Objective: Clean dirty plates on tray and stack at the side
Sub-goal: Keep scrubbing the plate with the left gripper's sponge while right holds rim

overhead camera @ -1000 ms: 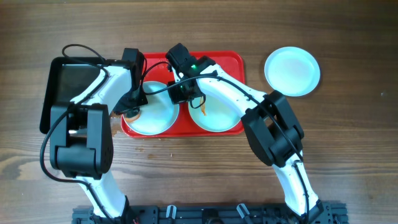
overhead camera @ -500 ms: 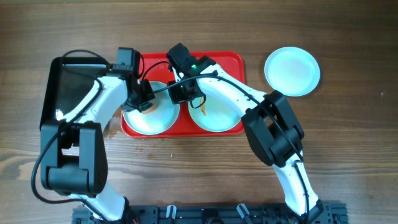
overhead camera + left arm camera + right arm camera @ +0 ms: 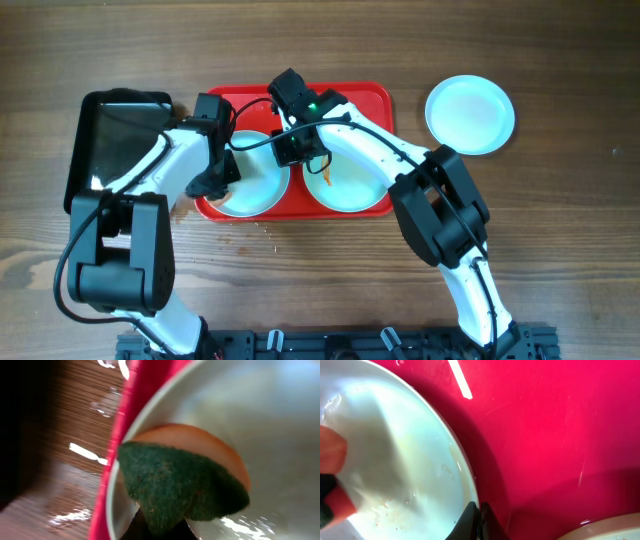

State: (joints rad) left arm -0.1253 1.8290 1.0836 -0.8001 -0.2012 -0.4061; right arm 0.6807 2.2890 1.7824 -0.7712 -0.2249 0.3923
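One round pale-mint plate (image 3: 470,115) lay on the wooden table (image 3: 560,250) right of the large flat red plastic tray (image 3: 370,100), seemingly already cleaned. The left gripper (image 3: 213,185), clamped on a green-and-orange scouring sponge (image 3: 180,485), pressed it onto the left-hand plate (image 3: 255,190), whose rim the right gripper (image 3: 477,519) pinched shut. The smeared right-hand plate (image 3: 350,185) and the stacking were not yet done.

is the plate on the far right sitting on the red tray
No, that plate lies on the bare wood table, apart from the red tray.
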